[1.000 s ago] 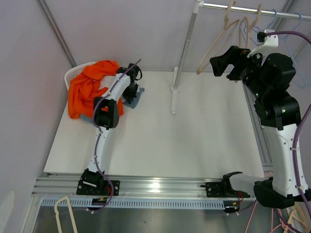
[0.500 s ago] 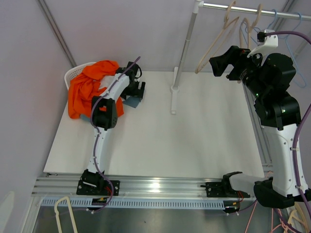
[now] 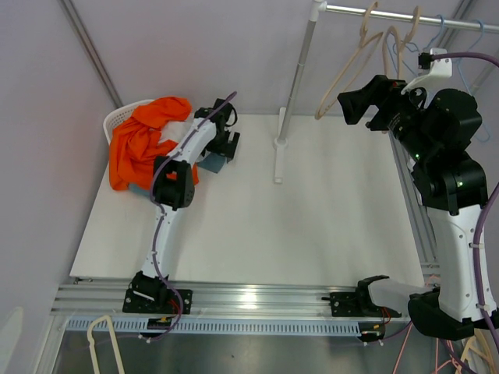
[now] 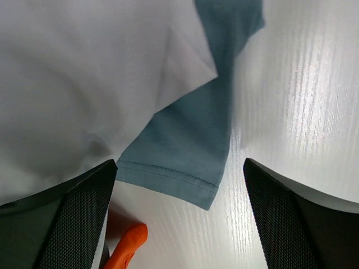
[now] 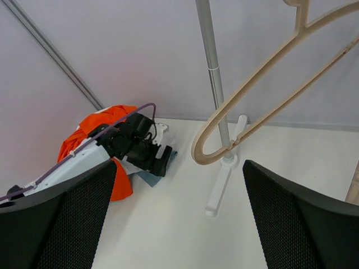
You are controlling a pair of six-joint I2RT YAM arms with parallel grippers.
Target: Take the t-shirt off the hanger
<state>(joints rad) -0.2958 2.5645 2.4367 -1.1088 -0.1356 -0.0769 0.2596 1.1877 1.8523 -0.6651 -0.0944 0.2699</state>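
A blue-grey t-shirt (image 4: 190, 151) lies flat on the table, partly under a white garment (image 4: 84, 84), beside the basket at the back left. It shows in the top view as a small blue t-shirt corner (image 3: 209, 163). My left gripper (image 4: 179, 218) hovers just over its hem, open, with nothing between the fingers; in the top view the left gripper (image 3: 226, 144) points down. A bare beige hanger (image 5: 196, 150) hangs from the rail. My right gripper (image 3: 355, 105) is raised near that hanger (image 3: 347, 74), open and empty.
An orange garment (image 3: 140, 144) spills over a white basket (image 3: 117, 118) at the back left. The rack's pole (image 3: 292, 78) rises from a white foot (image 3: 277, 156) on the table. More hangers (image 3: 409, 35) hang on the rail at the right.
My left gripper went from shut to open, letting go of the blue-grey t-shirt, and shifted slightly right above it. The right arm barely moved.
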